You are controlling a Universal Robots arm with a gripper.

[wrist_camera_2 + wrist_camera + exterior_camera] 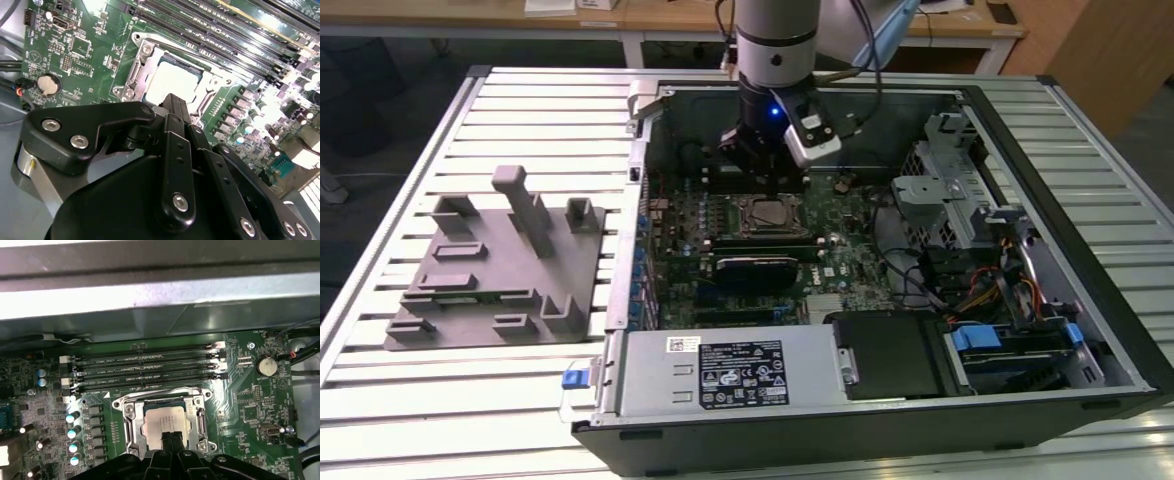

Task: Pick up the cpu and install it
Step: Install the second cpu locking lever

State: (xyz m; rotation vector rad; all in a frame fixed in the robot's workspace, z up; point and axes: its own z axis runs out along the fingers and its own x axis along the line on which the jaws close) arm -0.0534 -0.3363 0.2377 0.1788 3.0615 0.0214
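Silver-grey arm (777, 25) — black hand (170, 442) with silver screws, blue light at wrist.

Near part of the pale silver-grey square cpu (162, 424) is covered by the black gripper (172, 439) in both wrist views; contact between fingertips and chip cannot be told. Gripper linkage runs off the picture edge in both wrist views. In the exterior view the grey robot arm (778, 30) is cut off at the top edge and hides the far part of the green motherboard (847, 215). Print on the white label of the silver power supply box (720, 372) is too small to tell.
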